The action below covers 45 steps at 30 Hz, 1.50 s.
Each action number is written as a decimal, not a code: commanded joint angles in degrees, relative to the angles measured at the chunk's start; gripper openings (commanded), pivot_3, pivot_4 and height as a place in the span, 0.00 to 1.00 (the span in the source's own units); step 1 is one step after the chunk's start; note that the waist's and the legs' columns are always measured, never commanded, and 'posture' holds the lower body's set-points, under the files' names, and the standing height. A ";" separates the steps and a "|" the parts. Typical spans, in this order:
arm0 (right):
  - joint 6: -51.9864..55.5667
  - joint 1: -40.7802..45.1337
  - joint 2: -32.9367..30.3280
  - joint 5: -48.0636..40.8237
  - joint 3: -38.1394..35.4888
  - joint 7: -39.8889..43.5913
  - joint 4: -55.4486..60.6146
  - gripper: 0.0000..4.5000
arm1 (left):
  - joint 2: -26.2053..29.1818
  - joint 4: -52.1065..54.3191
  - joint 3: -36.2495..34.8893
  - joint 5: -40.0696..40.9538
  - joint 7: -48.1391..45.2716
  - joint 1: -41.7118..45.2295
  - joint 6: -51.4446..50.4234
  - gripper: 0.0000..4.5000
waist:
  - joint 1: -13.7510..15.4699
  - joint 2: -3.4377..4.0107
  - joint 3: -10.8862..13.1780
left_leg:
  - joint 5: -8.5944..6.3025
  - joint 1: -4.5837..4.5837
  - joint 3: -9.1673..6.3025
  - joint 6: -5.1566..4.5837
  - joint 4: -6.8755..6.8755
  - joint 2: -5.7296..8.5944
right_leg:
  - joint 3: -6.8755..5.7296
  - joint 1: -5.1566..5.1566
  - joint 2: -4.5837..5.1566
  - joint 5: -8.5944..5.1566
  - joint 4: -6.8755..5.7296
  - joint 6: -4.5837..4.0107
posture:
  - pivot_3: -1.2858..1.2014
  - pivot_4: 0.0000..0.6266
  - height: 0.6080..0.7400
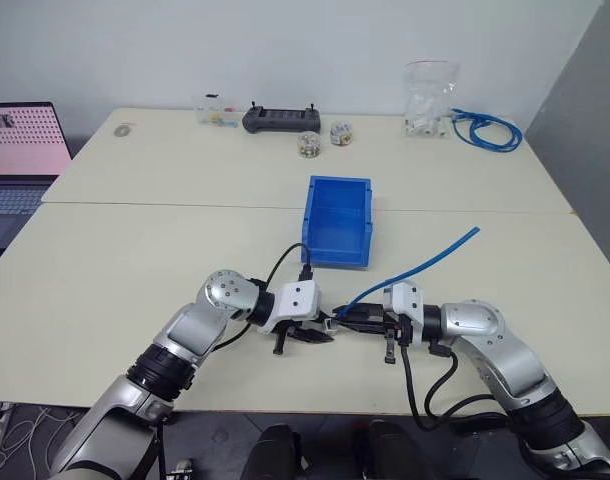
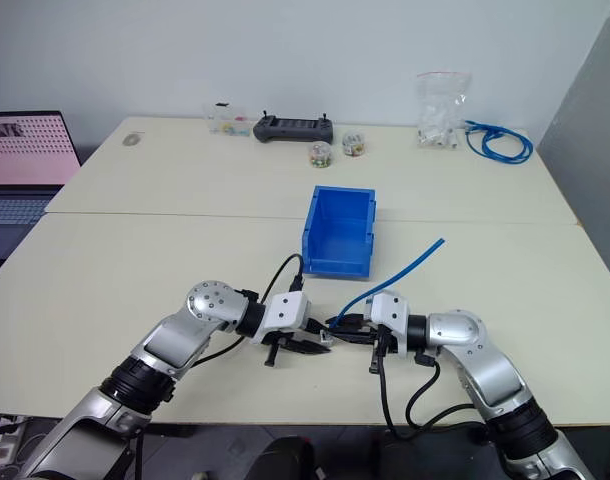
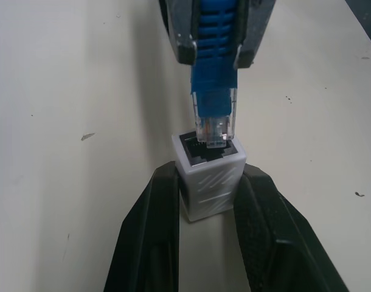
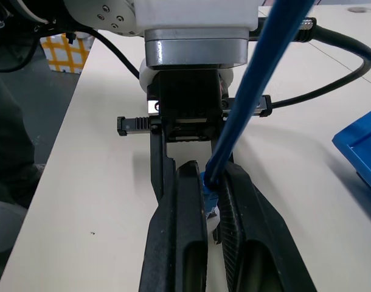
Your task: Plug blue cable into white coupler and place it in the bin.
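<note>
Near the table's front edge my two grippers meet tip to tip. My left gripper is shut on the white coupler, a small ribbed block whose dark opening faces the other gripper. My right gripper is shut on the blue cable just behind its clear plug. The plug's tip sits at the mouth of the coupler's opening, slightly inside it. From there the cable rises back and to the right, over the table. The blue bin stands just beyond the grippers, and nothing shows inside it.
Along the far edge lie a black controller, small round clear tubs of coloured bits, a clear bag of white parts and a coiled blue cable bundle. A laptop sits at the far left. A seam joins the two tables.
</note>
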State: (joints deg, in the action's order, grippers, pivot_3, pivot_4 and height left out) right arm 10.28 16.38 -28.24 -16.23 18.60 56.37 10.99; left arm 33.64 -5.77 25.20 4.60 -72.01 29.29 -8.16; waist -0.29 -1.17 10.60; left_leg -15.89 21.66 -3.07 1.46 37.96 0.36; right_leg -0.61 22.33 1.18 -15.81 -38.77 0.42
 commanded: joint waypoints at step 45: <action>6.43 6.13 -0.68 10.65 13.19 12.85 -12.77 0.00 | -1.17 0.73 -0.57 -1.45 0.33 -2.34 -0.33 0.20 | -0.27 0.21 -1.24 | -0.04 -0.80 0.05 -0.04 -0.21 -0.02 | 0.04 -0.67 0.00 -0.08 0.03 -0.09 | 0.52 0.24 1.00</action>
State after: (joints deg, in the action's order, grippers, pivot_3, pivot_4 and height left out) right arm 12.74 26.32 -28.67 -10.31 24.06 68.27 2.26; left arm 33.02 -5.71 24.39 3.34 -71.89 27.41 -8.29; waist -0.56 -0.97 9.36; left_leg -15.93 20.85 -3.03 1.41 37.73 0.33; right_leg -0.57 21.66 1.17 -15.90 -38.73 0.33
